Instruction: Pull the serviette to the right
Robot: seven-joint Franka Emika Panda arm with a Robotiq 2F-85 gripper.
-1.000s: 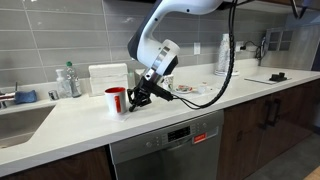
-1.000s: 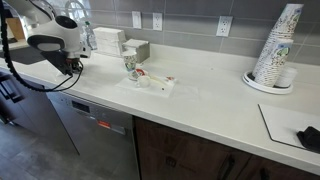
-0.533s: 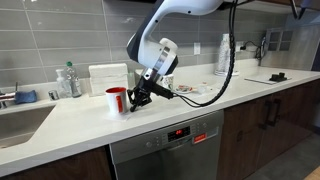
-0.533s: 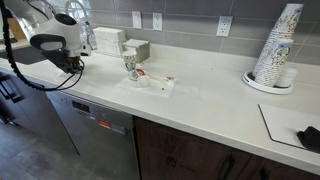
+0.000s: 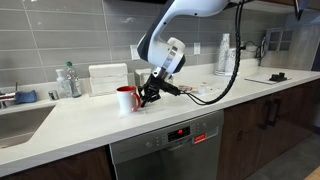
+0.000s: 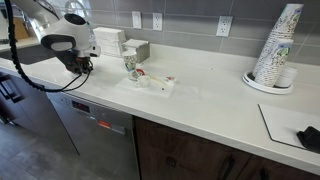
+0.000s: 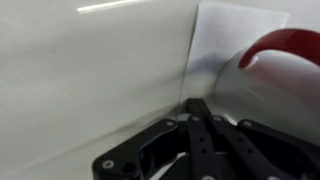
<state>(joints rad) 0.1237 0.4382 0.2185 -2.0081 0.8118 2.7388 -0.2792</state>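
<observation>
In the wrist view a white serviette (image 7: 232, 38) lies flat on the white counter with a white cup with a red handle (image 7: 287, 52) standing on it. My gripper (image 7: 196, 104) is shut, its fingertips pinching the serviette's near edge. In an exterior view the gripper (image 5: 150, 96) sits low on the counter, right beside the white cup (image 5: 127, 99). In both exterior views the serviette is too faint to make out. In an exterior view the gripper (image 6: 82, 66) is at the counter's left end, and the white cup is hidden behind it.
A sink (image 5: 20, 120) and bottles (image 5: 68, 82) are nearby, with a white box (image 5: 108, 77) at the wall. A patterned cup (image 6: 130, 66) and another napkin with small items (image 6: 156, 83) lie beyond. A cup stack (image 6: 276, 48) stands far along. A dishwasher (image 5: 172, 146) is below.
The gripper has slid along the counter away from the sink. The white cup has moved the same way with it, staying on the serviette.
</observation>
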